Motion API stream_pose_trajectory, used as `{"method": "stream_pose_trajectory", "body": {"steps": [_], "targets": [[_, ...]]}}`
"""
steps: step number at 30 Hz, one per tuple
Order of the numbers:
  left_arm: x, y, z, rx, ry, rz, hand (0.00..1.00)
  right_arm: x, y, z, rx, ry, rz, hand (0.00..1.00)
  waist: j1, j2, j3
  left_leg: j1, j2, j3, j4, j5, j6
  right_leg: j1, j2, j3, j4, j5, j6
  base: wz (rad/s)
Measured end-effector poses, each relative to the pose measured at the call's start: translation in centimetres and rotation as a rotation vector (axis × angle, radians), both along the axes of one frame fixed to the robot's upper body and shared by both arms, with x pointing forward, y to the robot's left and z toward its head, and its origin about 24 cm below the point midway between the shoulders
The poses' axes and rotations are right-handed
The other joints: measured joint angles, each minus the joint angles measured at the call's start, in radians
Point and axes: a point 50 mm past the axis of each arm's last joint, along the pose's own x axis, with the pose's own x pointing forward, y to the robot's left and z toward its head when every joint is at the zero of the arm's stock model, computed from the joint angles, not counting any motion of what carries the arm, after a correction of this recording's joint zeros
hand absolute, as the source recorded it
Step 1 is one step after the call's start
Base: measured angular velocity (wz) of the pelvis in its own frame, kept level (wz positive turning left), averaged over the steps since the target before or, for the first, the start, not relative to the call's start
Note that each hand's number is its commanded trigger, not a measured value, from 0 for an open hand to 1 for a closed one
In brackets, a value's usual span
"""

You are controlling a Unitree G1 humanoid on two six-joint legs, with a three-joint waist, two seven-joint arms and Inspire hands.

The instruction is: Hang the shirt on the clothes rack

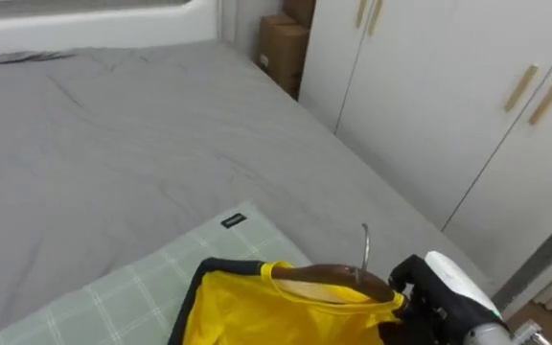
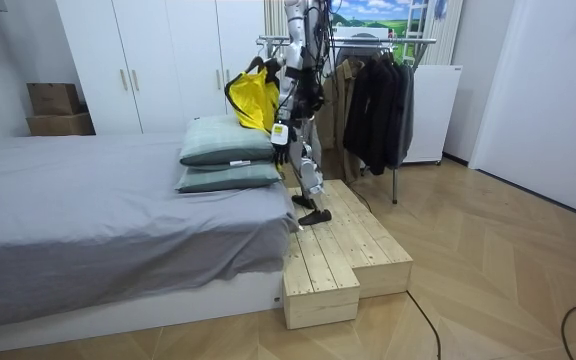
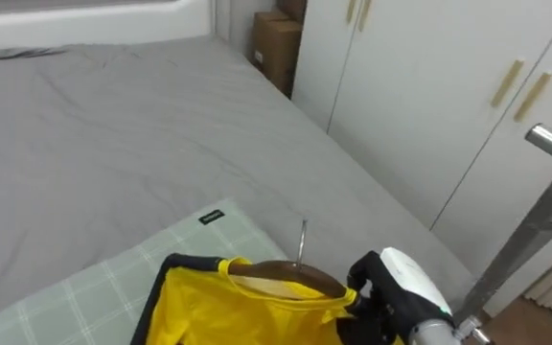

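A yellow shirt (image 1: 257,311) with dark trim along the shoulder hangs on a brown wooden hanger (image 1: 326,279), held up over the near corner of a wide grey bed (image 1: 113,144). The hanger's thin metal hook (image 1: 365,247) points straight up. The robot's right hand (image 1: 418,299) is at the hanger's end furthest from the bed's middle, its dark fingers closed around the wood, so it carries hanger and shirt together. Under the shirt, on the bed's near corner, lies a pale green checked pillow (image 1: 132,287) with a small dark label.

Beyond the bed's far side stands a white wardrobe (image 1: 429,86) with slim wooden handles, and a cardboard box (image 1: 284,48) sits on the floor between it and the bed.

In the room view the robot stands upright on a low wooden platform (image 2: 338,250) that butts against the bed's end, next to two stacked pillows. Its left hand (image 2: 280,142) hangs down at its side, just above the bed's edge; its fingers are too small to tell. Behind the robot, further from the bed, a metal clothes rack (image 2: 368,40) holds dark garments (image 2: 378,100)
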Motion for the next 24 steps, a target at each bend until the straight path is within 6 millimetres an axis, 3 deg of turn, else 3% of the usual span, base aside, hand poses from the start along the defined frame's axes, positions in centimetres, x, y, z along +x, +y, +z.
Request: {"method": "stream_pose_trajectory", "body": {"steps": [2, 5, 6, 8, 9, 10, 12, 13, 14, 15, 17, 18, 20, 21, 23, 24], "targets": [[-0.2, 0.1, 0.0, 0.007, 0.003, 0.023, 0.00, 0.6, 0.4, 0.5, 0.008, -0.016, 0.020, 1.00, 0.005, 0.010, 0.0016, -0.002, 0.023, 0.031, 0.023, 0.003, -0.009, -0.006, 0.035, 0.019, -0.025, 0.008, -0.011, -0.37], [-0.8, 0.4, 0.0, 0.027, 0.041, 0.043, 0.00, 1.3, 1.0, 1.2, 0.017, -0.036, 0.050, 1.00, 0.002, 0.008, -0.0014, -0.012, 0.072, 0.070, 0.103, -0.007, -0.026, -0.012, 0.061, 0.039, -0.030, 0.003, -0.035, -0.43], [-1.1, 0.4, 0.0, 0.027, 0.049, 0.049, 0.00, 1.4, 1.0, 1.3, 0.017, -0.038, 0.052, 1.00, 0.002, 0.006, -0.0033, -0.012, 0.078, 0.077, 0.126, -0.007, -0.026, -0.011, 0.066, 0.047, -0.029, 0.000, -0.039, -0.49], [-2.4, 0.3, 0.0, 0.026, 0.094, 0.047, 0.00, 1.6, 1.1, 1.7, 0.021, -0.052, 0.058, 1.00, 0.003, 0.006, -0.0070, -0.028, 0.147, 0.080, 0.284, -0.007, -0.025, -0.012, 0.097, 0.095, -0.008, -0.026, -0.055, -0.66], [-2.5, 0.3, 0.0, 0.023, 0.104, 0.040, 0.00, 1.7, 1.1, 1.8, 0.020, -0.056, 0.060, 1.00, 0.003, 0.007, -0.0065, -0.039, 0.169, 0.066, 0.335, -0.003, -0.023, -0.013, 0.106, 0.108, 0.001, -0.034, -0.058, -0.76], [-2.6, 0.1, -0.1, 0.021, 0.112, 0.033, 0.00, 1.7, 1.1, 1.9, 0.018, -0.057, 0.059, 1.00, 0.002, 0.004, -0.0087, -0.065, 0.195, 0.011, 0.423, 0.020, -0.008, -0.015, 0.119, 0.141, 0.021, -0.046, -0.069, -0.83], [-2.7, -0.1, -0.1, 0.018, 0.117, 0.025, 0.00, 1.7, 1.0, 1.9, 0.015, -0.057, 0.058, 1.00, -0.007, -0.003, -0.0141, -0.106, 0.212, -0.079, 0.531, 0.090, 0.017, 0.000, 0.141, 0.204, 0.036, -0.052, -0.091, -0.85], [-2.6, -0.4, -0.2, 0.012, 0.118, 0.022, 0.00, 1.6, 0.9, 1.8, 0.012, -0.058, 0.052, 1.00, -0.010, -0.005, -0.0130, -0.131, 0.205, -0.147, 0.570, 0.114, 0.023, 0.017, 0.154, 0.250, 0.034, -0.051, -0.101, -0.89], [-2.6, -0.7, -0.3, 0.006, 0.124, -0.001, 0.00, 1.5, 0.7, 1.7, 0.010, -0.061, 0.041, 1.00, -0.013, -0.008, -0.0141, -0.157, 0.180, -0.210, 0.569, 0.105, 0.018, 0.027, 0.161, 0.287, 0.032, -0.052, -0.103, -0.90], [-2.6, -0.8, -0.3, 0.006, 0.129, -0.012, 0.00, 1.5, 0.7, 1.7, 0.013, -0.065, 0.036, 1.00, -0.017, -0.012, -0.0134, -0.177, 0.162, -0.243, 0.560, 0.098, 0.011, 0.029, 0.164, 0.306, 0.032, -0.053, -0.102, -0.94], [-2.7, -1.0, -0.4, 0.009, 0.153, -0.034, 0.00, 1.5, 0.7, 1.8, 0.016, -0.081, 0.027, 1.00, -0.020, -0.023, -0.0097, -0.243, 0.065, -0.383, 0.435, 0.085, -0.004, 0.022, 0.180, 0.398, 0.025, -0.042, -0.102, -1.08], [-2.8, -1.1, -0.4, 0.007, 0.158, -0.035, 0.00, 1.5, 0.7, 1.8, 0.016, -0.082, 0.024, 1.00, -0.021, -0.021, -0.0092, -0.251, 0.043, -0.423, 0.388, 0.085, -0.004, 0.022, 0.189, 0.422, 0.014, -0.033, -0.105, -1.18], [-2.7, -1.3, -0.5, 0.005, 0.159, -0.037, 0.00, 1.5, 1.1, 1.6, 0.014, -0.092, 0.030, 1.00, -0.021, -0.019, -0.0074, -0.259, -0.036, -0.537, 0.199, 0.088, -0.008, 0.007, 0.226, 0.534, -0.012, 0.005, -0.106, -1.15], [-2.7, -1.4, -0.5, 0.003, 0.158, -0.037, 0.00, 1.5, 1.2, 1.5, 0.012, -0.089, 0.034, 1.00, -0.020, -0.014, -0.0074, -0.258, -0.042, -0.559, 0.161, 0.088, -0.008, 0.008, 0.239, 0.565, -0.021, 0.015, -0.103, -1.19], [-2.5, -1.6, -0.6, -0.005, 0.156, -0.037, 0.00, 1.3, 1.7, 0.1, 0.003, -0.048, 0.043, 1.00, -0.020, 0.000, -0.0095, -0.258, -0.085, -0.615, 0.057, 0.096, -0.004, 0.021, 0.293, 0.701, -0.051, 0.048, -0.059, -1.15], [-2.4, -1.6, -0.6, -0.004, 0.154, -0.045, 0.00, 1.2, 1.8, -0.3, -0.007, -0.031, 0.045, 1.00, -0.020, 0.000, -0.0092, -0.259, -0.095, -0.631, 0.035, 0.103, 0.004, 0.026, 0.296, 0.721, -0.064, 0.056, -0.046, -0.97]]}}
